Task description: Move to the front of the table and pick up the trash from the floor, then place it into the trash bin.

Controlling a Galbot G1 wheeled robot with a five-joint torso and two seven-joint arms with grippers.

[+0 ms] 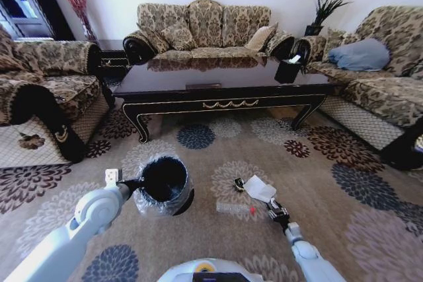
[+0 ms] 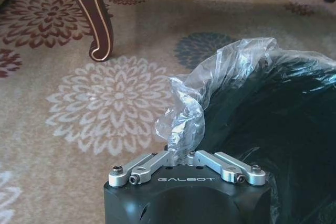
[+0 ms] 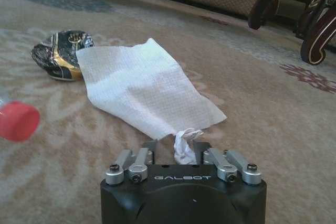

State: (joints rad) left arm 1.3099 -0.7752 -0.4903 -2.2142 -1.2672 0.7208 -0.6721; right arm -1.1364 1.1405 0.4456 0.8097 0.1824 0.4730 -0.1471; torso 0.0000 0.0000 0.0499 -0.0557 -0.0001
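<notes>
Beige carpet (image 1: 218, 140) carries maroon, navy and cream flower medallions. The glossy dark tabletop (image 1: 218, 74) has gold scrollwork. At six o'clock: black bin (image 1: 164, 183), white paper (image 3: 142, 85), red bottle cap (image 3: 18, 121), black-and-gold wrapper (image 3: 60, 53).

White rounded arms, black claw (image 3: 184, 153) housings marked GALBOT, silver screwed linkages.

Lower centre of frame — white paper sheet (image 1: 260, 189), dark wrapper (image 1: 238, 183), red-capped bottle (image 1: 235, 209) on floor; bag-lined black bin (image 1: 164, 185) left — dark glossy coffee table (image 1: 218, 77) above.
</notes>
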